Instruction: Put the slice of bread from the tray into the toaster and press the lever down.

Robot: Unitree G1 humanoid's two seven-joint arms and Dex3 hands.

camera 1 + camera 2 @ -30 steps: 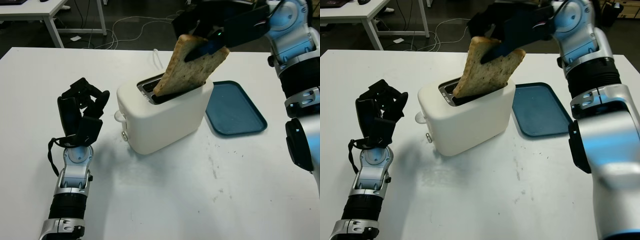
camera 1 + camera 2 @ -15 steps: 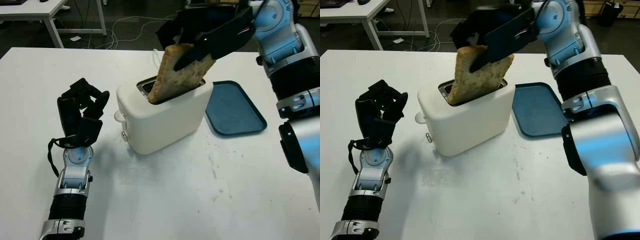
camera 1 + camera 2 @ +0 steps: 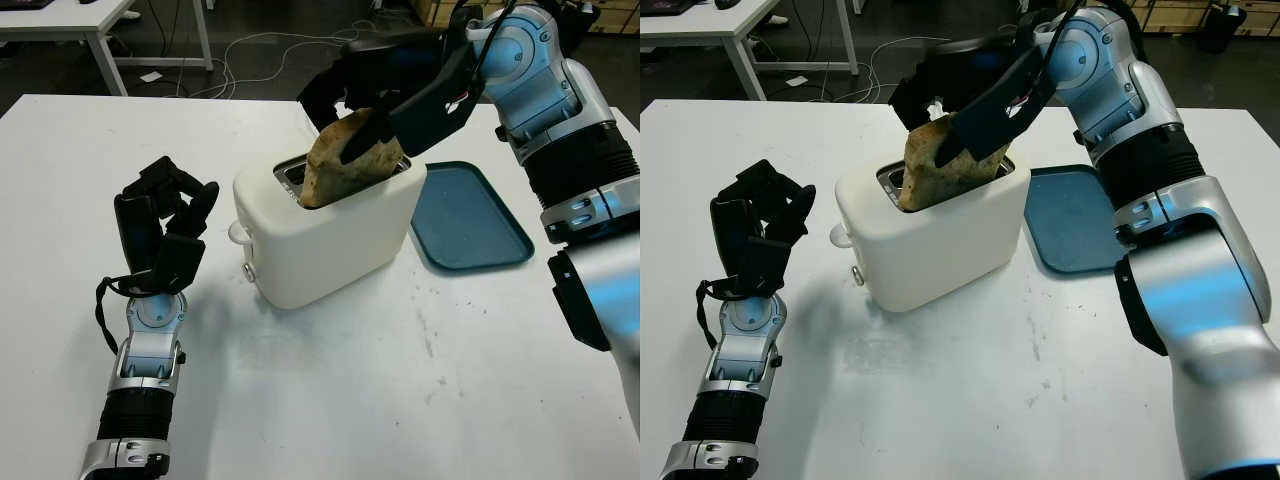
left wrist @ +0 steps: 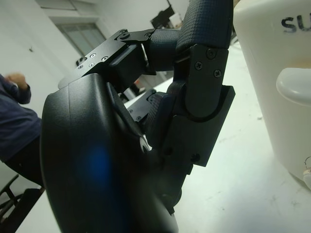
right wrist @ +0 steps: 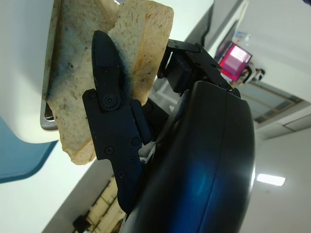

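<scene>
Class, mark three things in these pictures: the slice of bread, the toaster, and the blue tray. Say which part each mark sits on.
slice of bread (image 3: 340,165), left eye view, on its crumb face above the slot.
toaster (image 3: 335,240), left eye view, on its white side wall.
blue tray (image 3: 470,225), left eye view, on its bare floor.

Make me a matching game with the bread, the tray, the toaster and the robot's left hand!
Things:
1. slice of bread
2. tray
3. toaster
4. left hand

States:
A. blue, with nothing on it
B. white, in the middle of the table
C. held by the right hand, partly down in the slot
D. black, fingers curled, holding nothing

Pairs: 1-C, 2-A, 3-B, 4-D
</scene>
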